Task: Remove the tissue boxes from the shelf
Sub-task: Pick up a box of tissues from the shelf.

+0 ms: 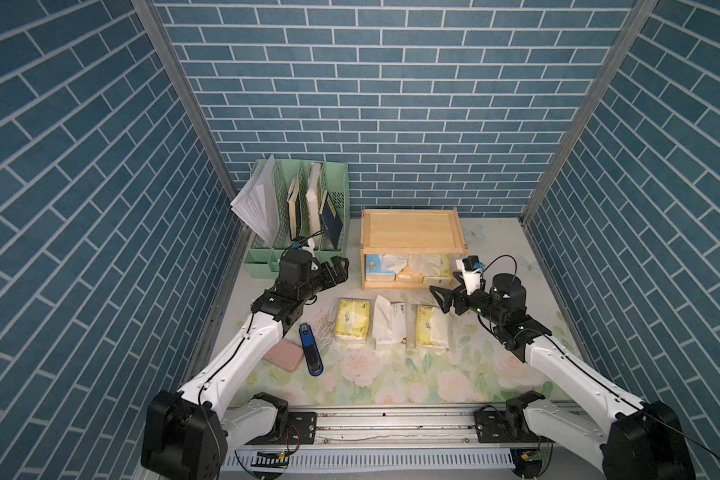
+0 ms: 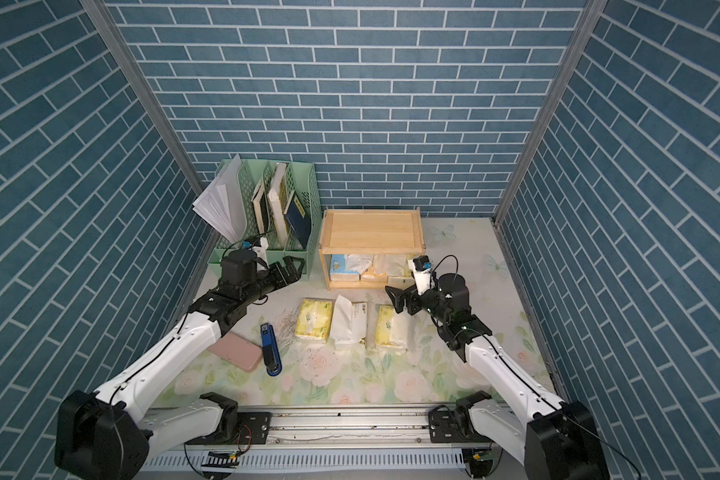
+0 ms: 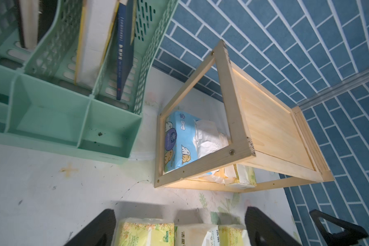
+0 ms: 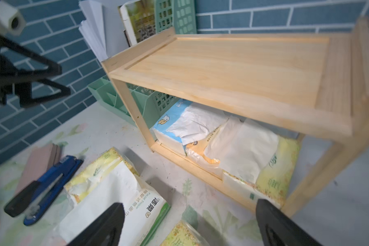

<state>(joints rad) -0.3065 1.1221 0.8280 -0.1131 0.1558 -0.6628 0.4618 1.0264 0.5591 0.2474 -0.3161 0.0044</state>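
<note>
Left arm (image 1: 242, 345) extends from near left, white forearm sloping far-right. Black wrist is bent so left gripper (image 1: 341, 269) points right, hovering just in front of mint organizer (image 1: 335, 199), near left end of shelf (image 1: 412, 232). Jaws spread wide, nothing between them. Right arm (image 1: 566, 365) extends from near right, right gripper (image 1: 440, 298) aimed left. It hangs just near of shelf's right front post, above far end of right yellow pack (image 1: 431, 328). Jaws wide apart too, holding nothing; black triangular fingers (image 4: 107, 225) frame only floral table (image 1: 391, 374) and packs in the wrist view.

Shelf: pale bare wood, two flat rimmed boards, thin square posts, screws at corners, far centre against brick wall (image 1: 391, 124). Top board smooth, grain visible. Lower board holds three soft plastic-wrapped packs side by side: light blue pack (image 1: 376, 268) with cartoon print at left, peach pack (image 4: 197, 149) middle, shelf yellow pack (image 4: 281, 170) right. Crumpled white tissue spills over them. Three more lie in a row on floral table just near of shelf: left yellow pack (image 1: 352, 322), white pack (image 1: 387, 326), right yellow pack. All glossy, squashy, rectangular, tissue poking out of white and right yellow packs. Pink flat case (image 1: 285, 353), partly hidden by left arm, and blue stapler (image 1: 310, 349) lie near left.
</note>
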